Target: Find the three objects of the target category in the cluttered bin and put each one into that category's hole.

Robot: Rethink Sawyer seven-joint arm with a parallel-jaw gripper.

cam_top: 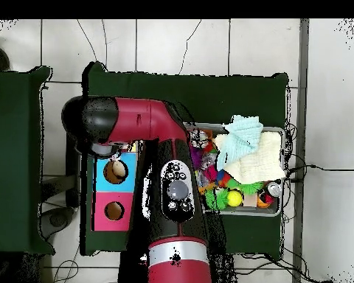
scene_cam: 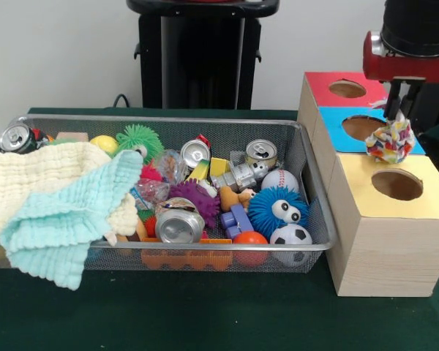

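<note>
The tool (scene_cam: 396, 117) is clamped on a multicoloured fabric ball (scene_cam: 390, 141), which hangs from its tips above the sorting box (scene_cam: 373, 241), over the seam between the blue hole (scene_cam: 364, 128) and the yellow hole (scene_cam: 397, 184). In the overhead view the arm's elbow hides the tool and the yellow section, so only the front view shows the grasp.

The main risk, as I judge it, is a drop into the wrong opening or onto the lid. The ball hangs between two holes rather than squarely over either, so a release here could leave it on the flat top or let it roll the wrong way. It also looks soft and ragged, pinched at its upper edge only; a bundle like that can sag, slip from the tips, or cling to a finger after opening. Which hole the category calls for cannot be read from the pictures.

The box is pale wood-grain with smooth coloured tops, and the red hole (scene_cam: 347, 89) lies beyond the tool. Well off to the tool's side on the green worktop (scene_cam: 205, 314) stands the wire mesh bin (scene_cam: 311, 164), holding spiky rubber balls, shiny dented cans (scene_cam: 178, 223), a hard soccer ball (scene_cam: 290, 235), a stitched baseball (scene_cam: 279, 180), and crinkled muslin cloths (scene_cam: 58, 197) draped over its far end.
</note>
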